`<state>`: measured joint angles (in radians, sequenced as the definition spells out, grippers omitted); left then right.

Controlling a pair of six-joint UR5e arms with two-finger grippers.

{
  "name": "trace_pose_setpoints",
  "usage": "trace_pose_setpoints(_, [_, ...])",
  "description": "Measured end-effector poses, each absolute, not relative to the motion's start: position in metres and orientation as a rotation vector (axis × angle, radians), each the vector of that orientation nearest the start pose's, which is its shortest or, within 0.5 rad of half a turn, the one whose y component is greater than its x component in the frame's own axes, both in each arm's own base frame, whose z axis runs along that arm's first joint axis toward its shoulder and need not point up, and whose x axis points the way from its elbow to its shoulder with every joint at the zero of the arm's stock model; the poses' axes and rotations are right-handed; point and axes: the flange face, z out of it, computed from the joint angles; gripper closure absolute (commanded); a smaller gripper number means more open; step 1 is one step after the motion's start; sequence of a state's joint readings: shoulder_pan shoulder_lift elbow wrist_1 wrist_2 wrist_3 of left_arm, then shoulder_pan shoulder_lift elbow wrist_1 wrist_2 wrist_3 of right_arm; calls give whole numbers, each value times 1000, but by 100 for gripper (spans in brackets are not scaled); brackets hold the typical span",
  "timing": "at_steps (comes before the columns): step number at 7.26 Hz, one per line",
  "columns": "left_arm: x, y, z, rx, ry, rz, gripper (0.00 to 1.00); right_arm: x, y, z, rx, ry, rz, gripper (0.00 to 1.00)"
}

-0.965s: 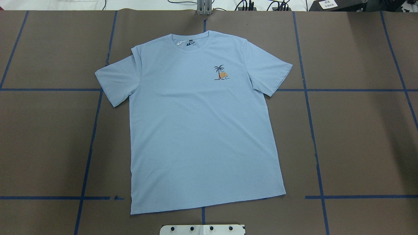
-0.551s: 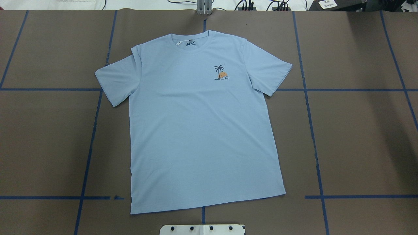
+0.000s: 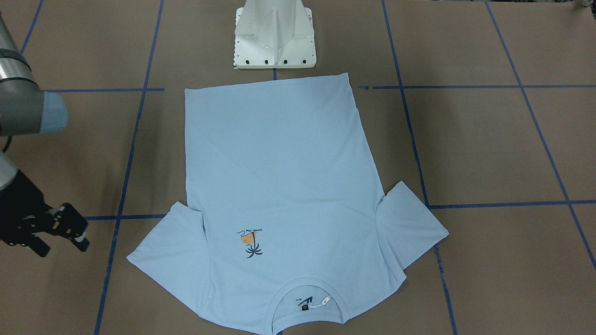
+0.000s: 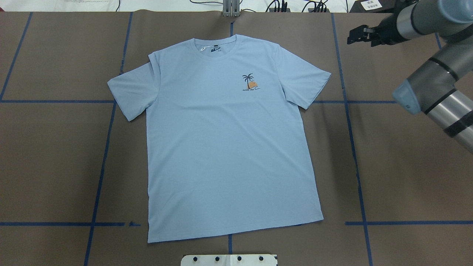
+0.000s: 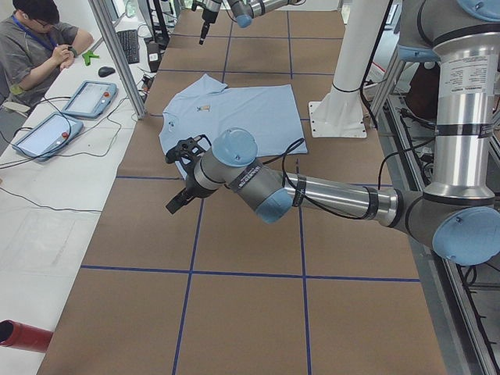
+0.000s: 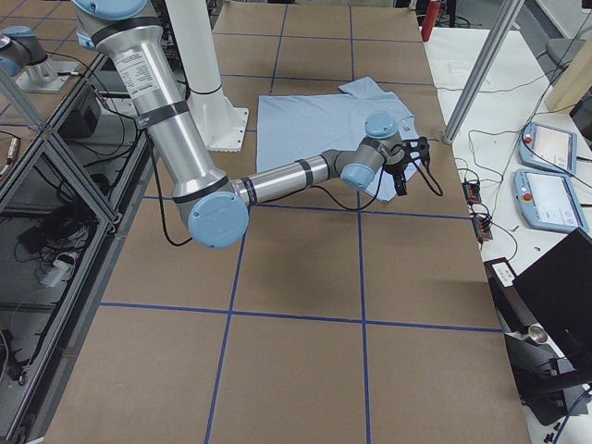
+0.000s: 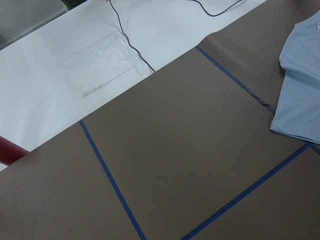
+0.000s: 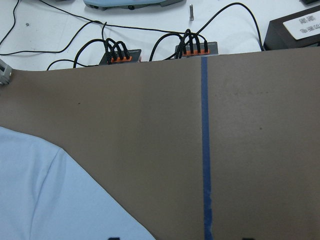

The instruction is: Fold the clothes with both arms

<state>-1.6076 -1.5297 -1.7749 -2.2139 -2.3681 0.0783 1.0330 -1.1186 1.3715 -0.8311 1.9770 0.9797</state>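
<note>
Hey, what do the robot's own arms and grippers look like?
The right arm and the left arm are silver-grey tubes with rounded joints capped in light blue. Both have dark bands near the joints and black cables running alongside. The left arm's wrist link carries small lettering, too small to read. The right gripper and the left gripper are black, with two fingers each.

Brown worktop (image 4: 55, 166) gridded with blue tape lines (image 4: 101, 177); a white bench (image 5: 70, 168) along its 12 o'clock edge carries black cables (image 8: 116, 47) and two tablets (image 5: 90, 99).

Silver-grey tubular left arm (image 5: 336, 195), matching right arm (image 4: 428, 79), light blue joint caps (image 3: 53, 113), black bands (image 4: 439, 62), black cable (image 5: 285, 150), black two-finger right gripper (image 3: 64, 249), white bolted pedestal (image 3: 274, 32).
</note>
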Motion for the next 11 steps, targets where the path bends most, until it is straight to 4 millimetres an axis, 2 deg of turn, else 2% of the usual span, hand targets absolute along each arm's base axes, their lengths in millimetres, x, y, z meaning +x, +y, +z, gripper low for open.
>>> trace_pose_setpoints(1, [-80, -486, 500, 805, 708, 359, 0, -314, -645, 427, 473, -941, 216, 22])
trace_pose_setpoints(2, [-80, -486, 501, 805, 708, 359, 0, -344, -638, 436, 482, -939, 221, 26])
trace_pose_setpoints(3, [-80, -486, 501, 805, 708, 359, 0, -366, -630, 442, 492, -929, 219, 29])
trace_pose_setpoints(4, [-80, -486, 501, 805, 708, 358, 0, -380, -623, 446, 498, -918, 217, 32])
trace_pose_setpoints(8, [-80, -485, 502, 803, 708, 360, 0, -395, -621, 469, 495, -869, 225, 44])
trace_pose_setpoints(10, [-80, -485, 502, 803, 708, 360, 0, -398, -621, 472, 496, -862, 225, 66])
trace_pose_setpoints(11, [-80, -484, 502, 803, 708, 360, 0, -399, -621, 472, 496, -861, 225, 84])
